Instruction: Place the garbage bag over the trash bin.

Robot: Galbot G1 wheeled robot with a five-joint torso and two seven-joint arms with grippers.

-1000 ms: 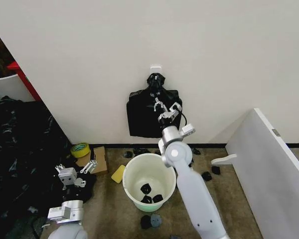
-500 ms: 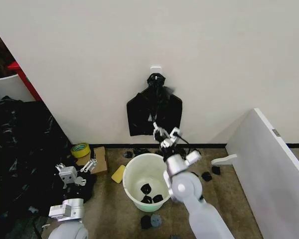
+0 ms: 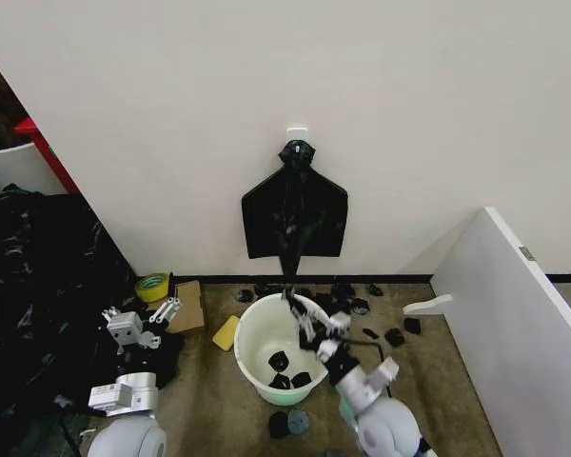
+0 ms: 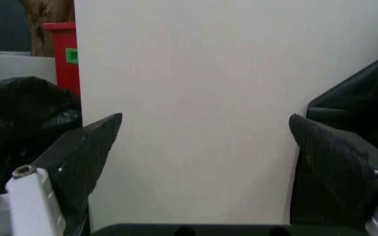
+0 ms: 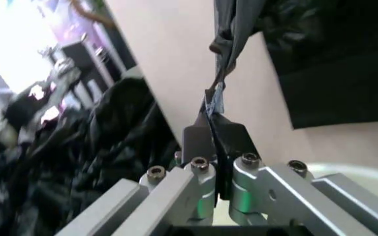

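head view high, looking down, wrist views close, facing wall (image 3: 171, 114)

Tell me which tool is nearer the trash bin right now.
Right. The right tool hangs over the trash bin at its far rim, pinching a strand of the garbage bag. The left tool sits off to the bin's left, open.

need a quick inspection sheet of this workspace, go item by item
surface: brown carpet floor against a white wall.
job's things: thin black plastic garbage bag hangs from a wall hook, one strand pulled down; round cream-white plastic trash bin below, black scraps inside.
clutter: yellow tape roll, yellow sponge, black scraps on the floor.
grippers: right gripper above the bin rim, fingers shut on the strand; left gripper open, idle by the tape.
cables: black cable at the right gripper.
surroundings: black plastic heap, white panel.
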